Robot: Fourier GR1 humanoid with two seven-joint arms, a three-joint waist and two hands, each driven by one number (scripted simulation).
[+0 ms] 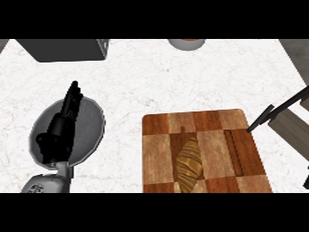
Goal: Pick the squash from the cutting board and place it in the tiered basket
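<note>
Squash (pixel 189 164) on the cutting board (pixel 160 136), left hand (pixel 55 139) well apart to its left.

You see the squash lying lengthwise on the lower middle of the board. Your left hand hangs over a grey plate (pixel 93 121) on the counter left of the board, its fingers (pixel 71 97) straight and pressed together, pointing away from you. The tiered basket (pixel 297 131) stands at the right edge, just beside the board.

Open counter (pixel 183 77) stretches beyond the cutting board (pixel 158 152), while the tiered basket (pixel 294 128) stands just beside its right edge.
</note>
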